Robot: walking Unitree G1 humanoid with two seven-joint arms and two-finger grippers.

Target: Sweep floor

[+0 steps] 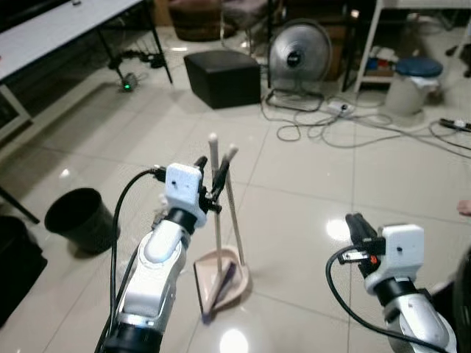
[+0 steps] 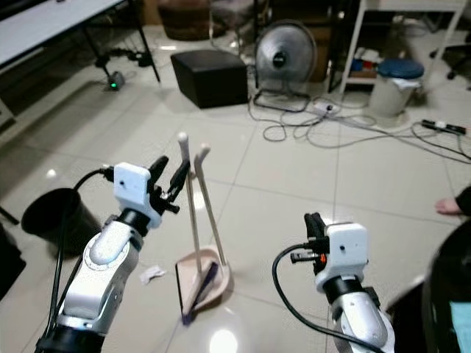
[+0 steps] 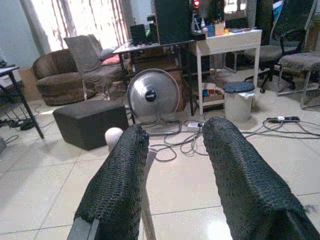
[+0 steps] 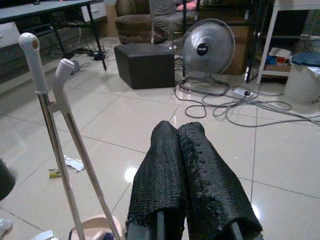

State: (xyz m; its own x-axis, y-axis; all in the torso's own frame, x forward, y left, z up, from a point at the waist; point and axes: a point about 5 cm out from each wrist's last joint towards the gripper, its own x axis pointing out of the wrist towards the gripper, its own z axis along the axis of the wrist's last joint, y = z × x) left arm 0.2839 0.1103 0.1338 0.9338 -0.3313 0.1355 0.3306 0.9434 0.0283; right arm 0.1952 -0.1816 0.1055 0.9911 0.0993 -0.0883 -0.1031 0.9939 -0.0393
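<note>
A broom and a pink dustpan [image 1: 224, 283] stand upright together on the tiled floor, their two pale handles [image 1: 215, 151] rising side by side. My left gripper [image 1: 211, 171] is open at the top of these handles. In the left wrist view a rounded handle tip [image 3: 113, 136] shows beside one black finger [image 3: 120, 185], with the shaft just inside the gap. My right gripper [image 1: 355, 223] hovers to the right of the dustpan, shut with nothing in it. In the right wrist view both handles [image 4: 64, 70] stand apart from it. A scrap of paper [image 2: 152, 274] lies by the dustpan.
A black bin [image 1: 81, 218] stands on the left. Farther off are a black ottoman [image 1: 221, 76], a floor fan [image 1: 298, 50], loose cables [image 1: 331, 125], a white bin with a blue lid [image 1: 416, 84] and a table [image 1: 51, 29]. A person's foot [image 2: 450, 206] shows at the right edge.
</note>
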